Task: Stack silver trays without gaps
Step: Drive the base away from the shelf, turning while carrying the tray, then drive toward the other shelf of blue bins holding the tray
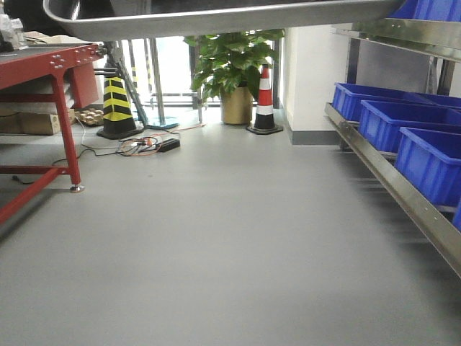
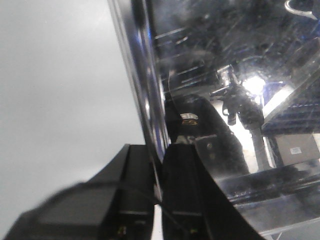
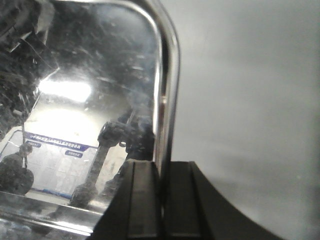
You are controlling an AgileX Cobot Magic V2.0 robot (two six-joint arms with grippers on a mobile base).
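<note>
A: Where's the silver tray (image 1: pixel 216 18)?
B: Airborne over the floor (image 1: pixel 216 252). The left end effector (image 2: pixel 161 157) and right end effector (image 3: pixel 160 170) are clamped on opposite rims, probably to keep it level for nesting.

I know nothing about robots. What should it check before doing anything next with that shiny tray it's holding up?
1. Left gripper clamped on the rolled rim of the shallow shiny steel tray: ok.
2. Right gripper clamped on the tray's rim: ok.
3. Tray lifted off any surface: ok; the front view looks at its underside from below.
4. Tray level: cannot tell; its edge slopes in the front view, which may only be the camera angle.
5. Tray apart from the deep blue plastic bins on the right: cannot tell; its end overlaps an upper bin in the front view.
6. Stacking target found: cannot tell; no other tray shows in any view.
</note>
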